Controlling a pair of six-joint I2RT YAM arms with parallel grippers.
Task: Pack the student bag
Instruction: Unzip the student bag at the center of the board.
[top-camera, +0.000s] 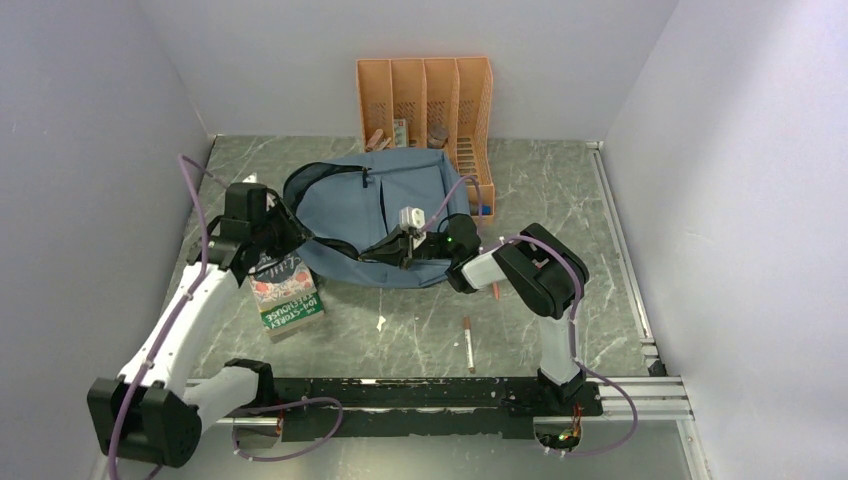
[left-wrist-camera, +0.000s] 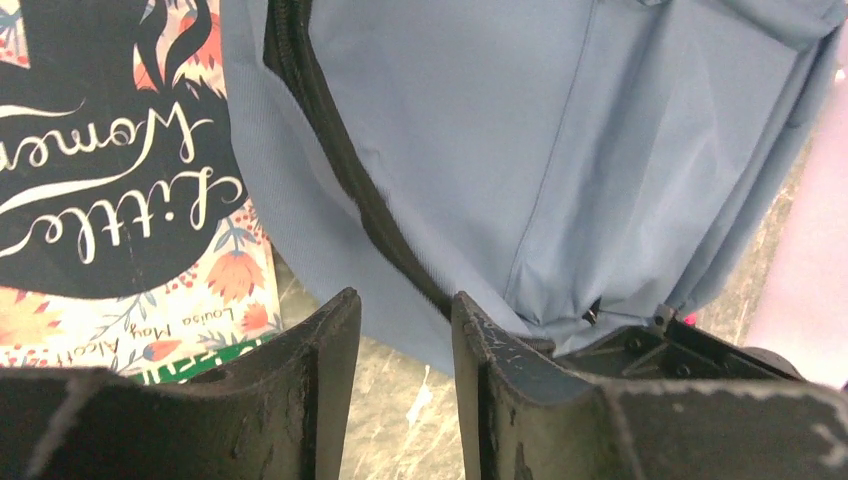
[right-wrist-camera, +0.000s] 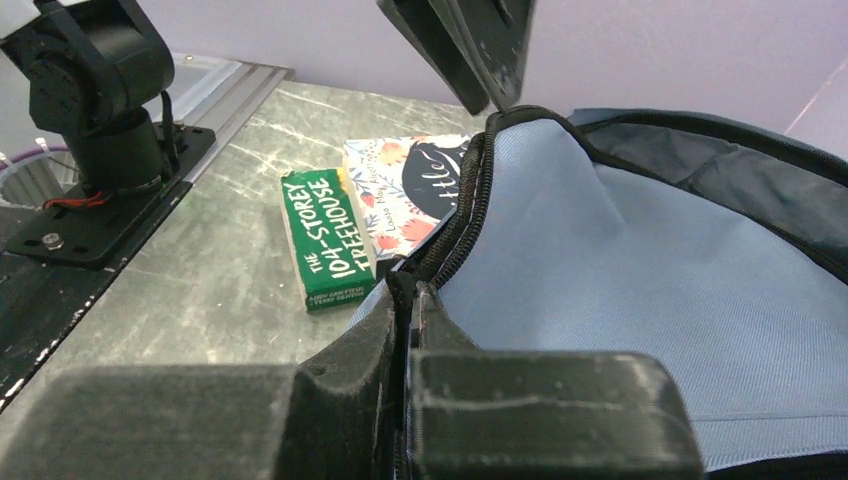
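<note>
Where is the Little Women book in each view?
Top: book left of centre, at the backpack's left edge.
Left wrist: upper left corner, beside the backpack.
Right wrist: centre, right of the green book.
Shared landmark: the backpack's black zip.

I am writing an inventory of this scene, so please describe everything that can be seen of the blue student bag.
The student bag is a large soft backpack of dusty-blue fabric with black zip trim and black straps. It lies on the table, before the orange file organizer. Its left edge covers part of a flowered book. The right gripper is shut on its zip edge; the open left gripper hovers at its left edge.
</note>
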